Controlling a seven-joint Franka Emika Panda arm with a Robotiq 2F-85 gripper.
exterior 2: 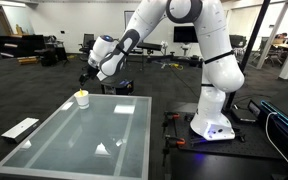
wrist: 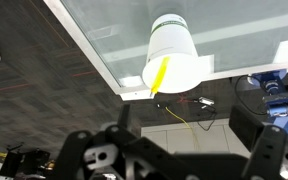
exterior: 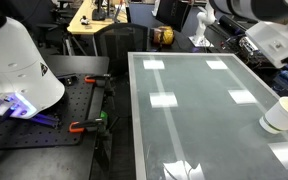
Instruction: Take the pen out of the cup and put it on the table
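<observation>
Your end effector (wrist: 179, 145) hangs above the cup (wrist: 174, 55), jaws spread wide and empty. The pen (wrist: 160, 75) leans in the cup, which stands near the tabletop (wrist: 244, 25) edge. If you descend off-centre, 1 finger could clip the rim and knock the light cup overboard.

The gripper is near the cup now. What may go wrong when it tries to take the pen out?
1. The cup stands close to the edge of the table; a nudge from the gripper might push it off.
2. The pen is thin and leans on the rim, so the open gripper may miss it or pinch the rim too, tipping the cup.
3. On the glossy top, the released pen may roll.
</observation>
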